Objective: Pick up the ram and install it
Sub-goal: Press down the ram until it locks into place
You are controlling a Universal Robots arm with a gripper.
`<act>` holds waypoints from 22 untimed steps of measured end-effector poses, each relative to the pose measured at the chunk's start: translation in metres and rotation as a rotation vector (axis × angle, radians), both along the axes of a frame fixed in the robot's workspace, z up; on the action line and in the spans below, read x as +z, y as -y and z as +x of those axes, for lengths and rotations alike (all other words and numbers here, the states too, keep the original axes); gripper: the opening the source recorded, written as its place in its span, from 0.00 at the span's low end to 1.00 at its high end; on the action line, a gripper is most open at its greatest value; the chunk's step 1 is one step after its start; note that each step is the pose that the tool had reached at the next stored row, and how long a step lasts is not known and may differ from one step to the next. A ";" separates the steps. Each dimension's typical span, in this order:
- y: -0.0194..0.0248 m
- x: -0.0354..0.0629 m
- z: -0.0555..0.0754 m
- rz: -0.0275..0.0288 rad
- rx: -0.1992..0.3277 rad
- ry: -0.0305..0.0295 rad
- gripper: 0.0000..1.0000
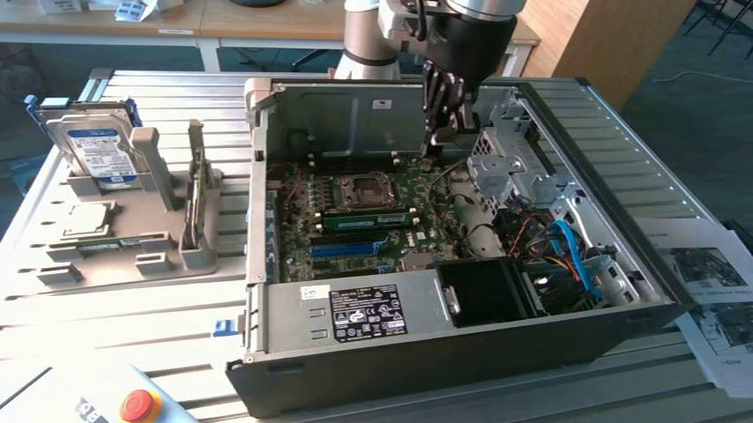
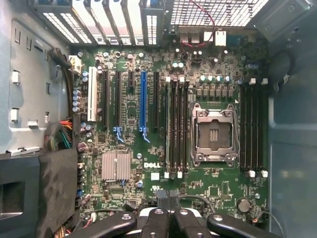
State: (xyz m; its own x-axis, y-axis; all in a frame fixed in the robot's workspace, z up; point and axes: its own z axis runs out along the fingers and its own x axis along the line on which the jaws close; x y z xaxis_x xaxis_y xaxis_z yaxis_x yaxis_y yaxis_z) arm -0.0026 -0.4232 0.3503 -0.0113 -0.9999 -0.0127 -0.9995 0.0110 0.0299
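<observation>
While the ram (image 1: 363, 218) sits seated in a motherboard (image 2: 148, 168) slot beside the empty CPU socket (image 2: 213, 134), I'd check both latches. My gripper (image 1: 443, 134) hangs above, jaws shut on nothing. The PC case (image 1: 471, 352) rests on a slatted aluminium table (image 1: 141, 308); wooden desks stand behind.
</observation>
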 end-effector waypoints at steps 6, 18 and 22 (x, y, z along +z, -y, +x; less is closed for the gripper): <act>0.0000 -0.0094 0.000 0.0000 0.000 0.0011 0.10; 0.0000 -0.0306 0.000 -0.0001 0.000 0.0015 0.10; 0.0000 -0.0372 0.000 -0.0001 0.000 0.0015 0.10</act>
State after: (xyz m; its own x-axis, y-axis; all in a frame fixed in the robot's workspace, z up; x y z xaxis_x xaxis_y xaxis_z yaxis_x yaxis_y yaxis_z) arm -0.0026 -0.4231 0.3131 -0.0114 -0.9999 -0.0127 -0.9995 0.0110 0.0284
